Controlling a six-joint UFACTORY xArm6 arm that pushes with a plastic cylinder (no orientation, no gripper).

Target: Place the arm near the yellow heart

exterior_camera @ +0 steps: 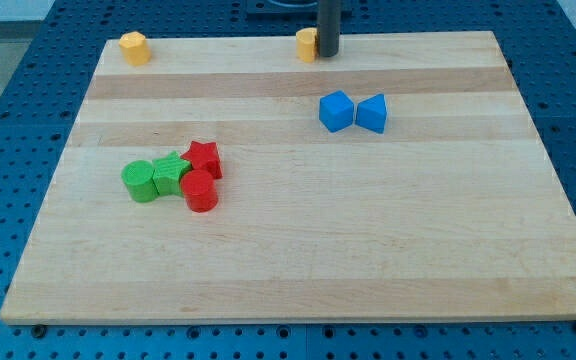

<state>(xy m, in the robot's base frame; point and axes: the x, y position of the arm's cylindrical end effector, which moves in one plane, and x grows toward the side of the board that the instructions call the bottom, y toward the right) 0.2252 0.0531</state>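
Tabletop (298,260): pale wooden board on a blue pegboard.
Rod: dark, upright at the view's top; no fingers on this rig, so nothing is grasped, and my tip (327,54) rests beside a yellow block (306,44), on its right.
Blue pair: blue cube-like block (335,111) and blue wedge-like block (372,113), touching, below my tip.
Cluster: green cylinder (141,181), green star-like block (171,173), red star (203,158), red cylinder (200,191), well to my tip's lower left.
Other yellow block (134,47): far left of my tip.
Heart: too small to tell which yellow block it is.
Risk: any leftward drift would likely shove the near yellow block along the edge.
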